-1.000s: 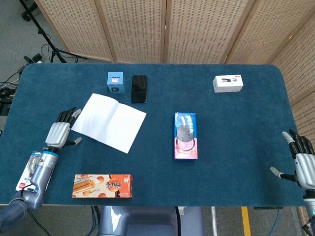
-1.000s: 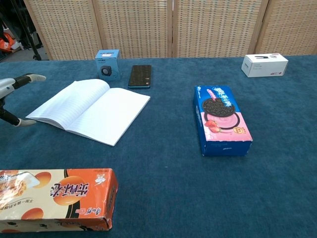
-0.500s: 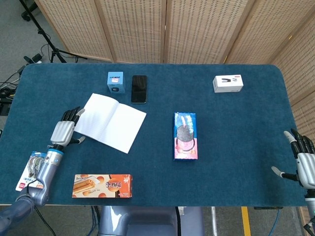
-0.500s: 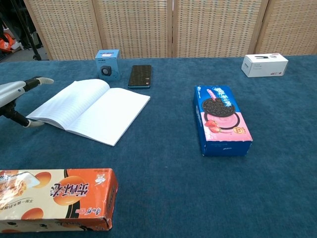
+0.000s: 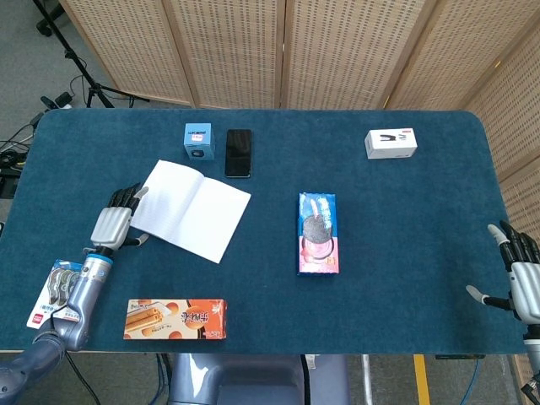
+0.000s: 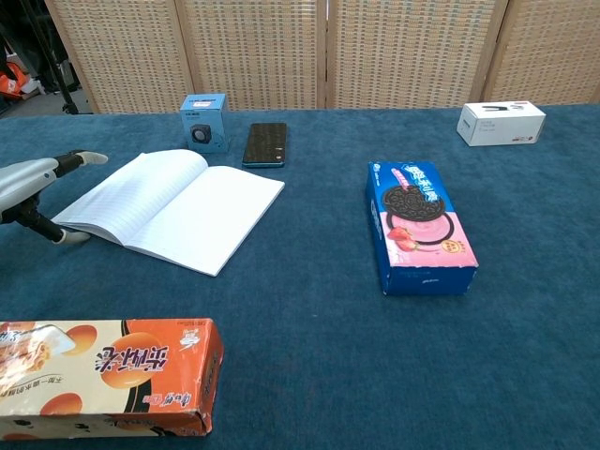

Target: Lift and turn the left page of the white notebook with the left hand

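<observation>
Blue felt counter [image 5: 405, 278] with wicker screens [image 5: 278, 51] behind it. Left hand [image 5: 114, 224] has slid in toward the white notebook [image 5: 190, 208] since a second ago; it's now right at the left page's edge, fingers spread, holding nothing. The notebook lies open and flat, same spot. Far right, the right hand [image 5: 519, 274] is splayed and empty.

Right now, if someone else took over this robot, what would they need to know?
Left hand: holds nothing, fingers spread, at the outer edge of the white notebook's left page; contact is unclear.
Right hand: open and idle at the table's far right edge.
The notebook lies open and flat.
Done: the left hand has reached the page.
Left: catch the edge, lift the page and turn it over.
</observation>
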